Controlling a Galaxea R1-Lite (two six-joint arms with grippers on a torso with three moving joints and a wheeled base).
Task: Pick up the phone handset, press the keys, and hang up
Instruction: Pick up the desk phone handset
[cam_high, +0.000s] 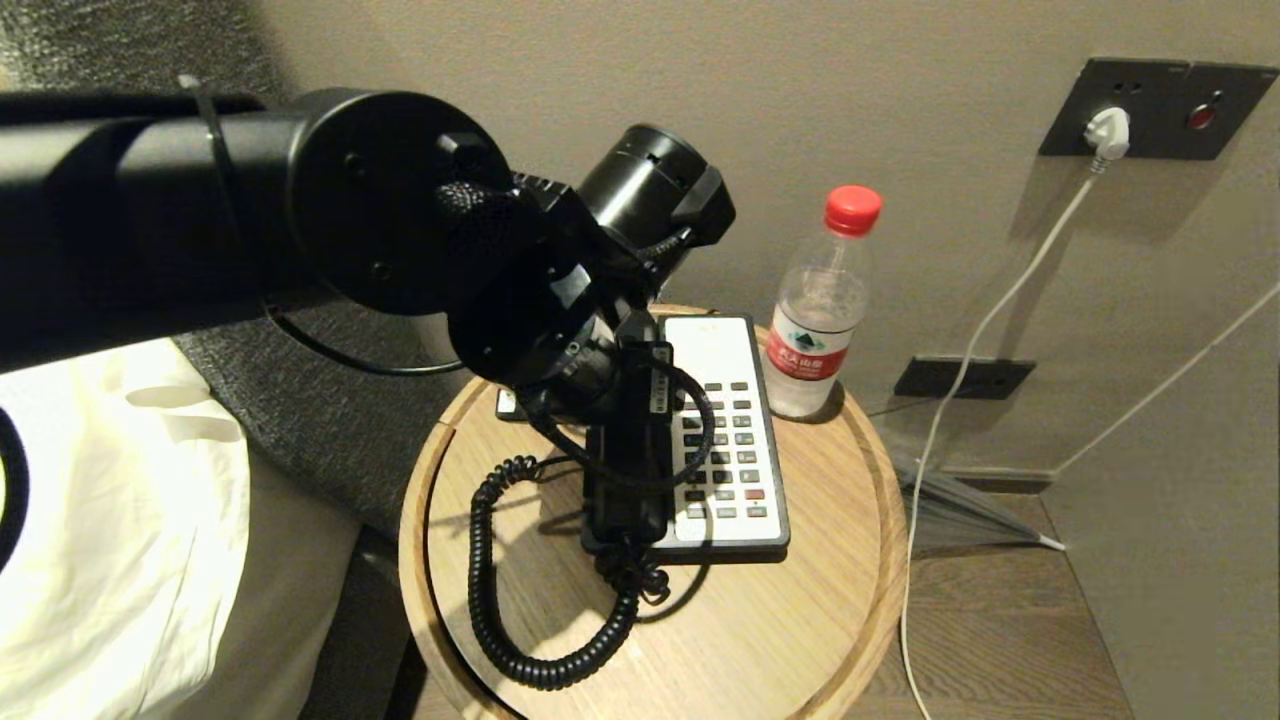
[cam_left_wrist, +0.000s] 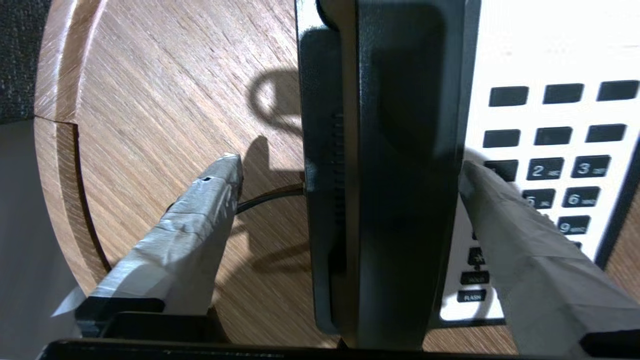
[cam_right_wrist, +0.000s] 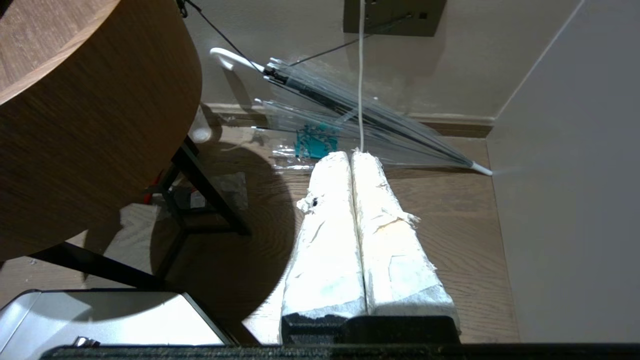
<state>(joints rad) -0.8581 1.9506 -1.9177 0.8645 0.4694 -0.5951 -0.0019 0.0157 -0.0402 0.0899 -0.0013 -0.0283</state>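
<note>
handset (cam_left_wrist: 400, 175) on phone base (cam_left_wrist: 540, 60); left gripper (cam_left_wrist: 350, 175) spread astride it.

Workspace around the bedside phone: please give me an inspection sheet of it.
Surface: round wooden table.
Job's things: phone handset lying on phone base.
Clutter: water bottle beside the base.
Grippers: left gripper open, straddling the handset; right gripper shut, low beside the table.
Cables: coiled cord looping on the table; white cable from wall plug.
Surroundings: transparent umbrella on the floor, bedding.
</note>
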